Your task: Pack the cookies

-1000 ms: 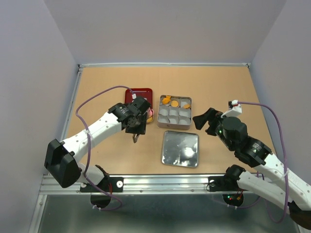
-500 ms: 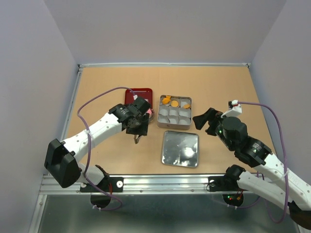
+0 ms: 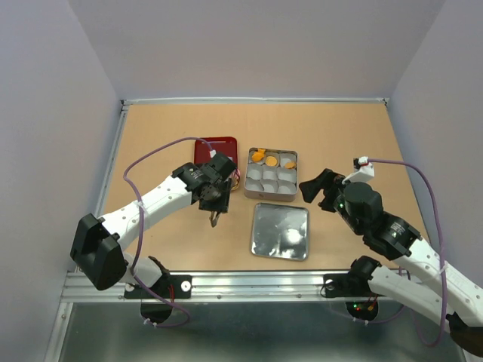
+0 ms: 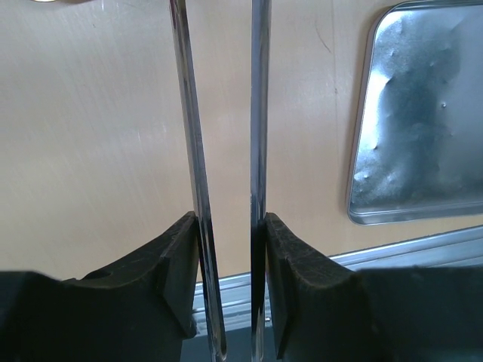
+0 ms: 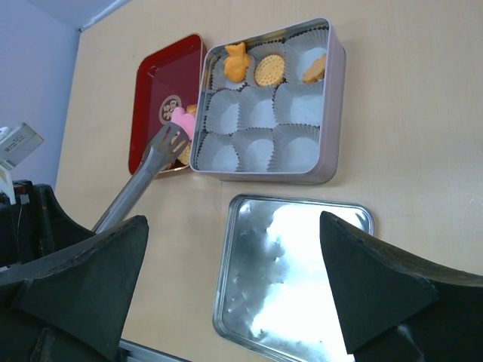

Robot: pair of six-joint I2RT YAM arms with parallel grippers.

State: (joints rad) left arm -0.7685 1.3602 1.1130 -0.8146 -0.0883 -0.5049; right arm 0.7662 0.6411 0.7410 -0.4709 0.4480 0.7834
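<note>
My left gripper (image 3: pixel 213 197) (image 4: pixel 226 234) is shut on a pair of metal tongs (image 4: pixel 259 113) (image 5: pixel 139 181), one arm against each pad. In the right wrist view the tongs' tips pinch a pink cookie (image 5: pixel 181 123) over the edge of the red tray (image 5: pixel 162 83) (image 3: pixel 213 145), beside the square tin (image 5: pixel 332 113) (image 3: pixel 270 188). Orange and yellow cookies (image 5: pixel 269 69) (image 3: pixel 260 156) lie in the tin's back row of paper cups; the other cups are empty. My right gripper (image 3: pixel 321 190) (image 5: pixel 234 279) hangs open to the right of the tin, holding nothing.
The tin's silver lid (image 3: pixel 280 231) (image 5: pixel 294 279) (image 4: pixel 423 113) lies flat in front of the tin, between the two arms. More cookies stay on the red tray, partly hidden by the tongs. A metal rail runs along the table's near edge.
My left gripper with the tongs has shifted slightly right, toward the tin. The right arm has not moved.
</note>
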